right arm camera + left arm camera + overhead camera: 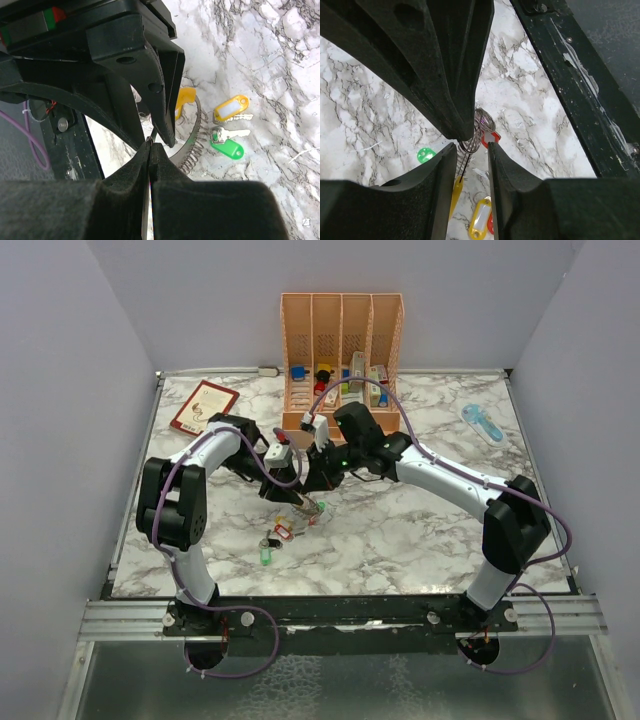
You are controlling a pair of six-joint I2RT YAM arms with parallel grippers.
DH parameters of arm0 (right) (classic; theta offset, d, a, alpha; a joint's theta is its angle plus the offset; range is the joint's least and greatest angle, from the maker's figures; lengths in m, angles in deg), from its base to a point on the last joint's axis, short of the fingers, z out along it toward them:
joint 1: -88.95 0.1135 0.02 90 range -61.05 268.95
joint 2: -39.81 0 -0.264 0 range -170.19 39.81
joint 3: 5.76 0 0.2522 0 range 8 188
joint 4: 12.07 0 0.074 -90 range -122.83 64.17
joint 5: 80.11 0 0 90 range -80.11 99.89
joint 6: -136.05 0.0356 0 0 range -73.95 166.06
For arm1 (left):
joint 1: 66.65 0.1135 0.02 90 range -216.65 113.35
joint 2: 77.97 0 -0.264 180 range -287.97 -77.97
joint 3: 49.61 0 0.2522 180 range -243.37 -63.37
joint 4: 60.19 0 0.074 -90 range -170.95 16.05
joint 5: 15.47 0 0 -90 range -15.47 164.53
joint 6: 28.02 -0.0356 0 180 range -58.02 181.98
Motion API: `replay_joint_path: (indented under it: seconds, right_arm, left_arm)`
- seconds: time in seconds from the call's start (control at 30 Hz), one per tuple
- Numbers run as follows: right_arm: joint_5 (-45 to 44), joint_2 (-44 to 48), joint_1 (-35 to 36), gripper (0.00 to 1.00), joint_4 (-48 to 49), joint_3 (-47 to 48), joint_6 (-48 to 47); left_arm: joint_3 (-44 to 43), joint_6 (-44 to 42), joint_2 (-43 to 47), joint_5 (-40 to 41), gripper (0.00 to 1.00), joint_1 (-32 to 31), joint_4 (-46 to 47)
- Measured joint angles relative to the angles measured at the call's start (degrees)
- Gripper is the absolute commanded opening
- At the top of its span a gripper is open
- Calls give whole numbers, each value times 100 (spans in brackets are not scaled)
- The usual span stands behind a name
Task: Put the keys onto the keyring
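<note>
My left gripper (298,502) and right gripper (318,483) meet tip to tip at the table's middle. In the left wrist view the left gripper (471,145) has its jaws narrowly apart around the keyring (480,125), a silvery coil with a yellow piece (493,137) on it. The right gripper (150,142) is shut on a thin silvery metal piece, seemingly a wire of the keyring's coil. Loose on the marble lie a green-tagged key (227,147), a yellow-tagged key (231,107) and an orange tag (185,97). A curved metal band with a spring (196,132) is held up at the left gripper.
A peach organizer (340,350) with coloured blocks stands at the back. A red card (204,405) lies at the back left and a blue object (482,422) at the back right. The black table rail (570,85) runs along the table's front edge.
</note>
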Motion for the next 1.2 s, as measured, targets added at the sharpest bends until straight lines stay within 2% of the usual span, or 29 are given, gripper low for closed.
replay_joint_path:
  seconds: [0.2,0.77,1.2]
  right_arm:
    - [4,0,0,1,-109,0,-120]
    - [116,0,0,1,-518,4,-417]
    - [273,0,0,1,-575,7,-474]
  left_arm:
    - [-13,37,0,-17,40,-13,-68]
    - [-83,162,31,-9,39,-225,-114]
    - [-210,420,-37,92,34,-299,39]
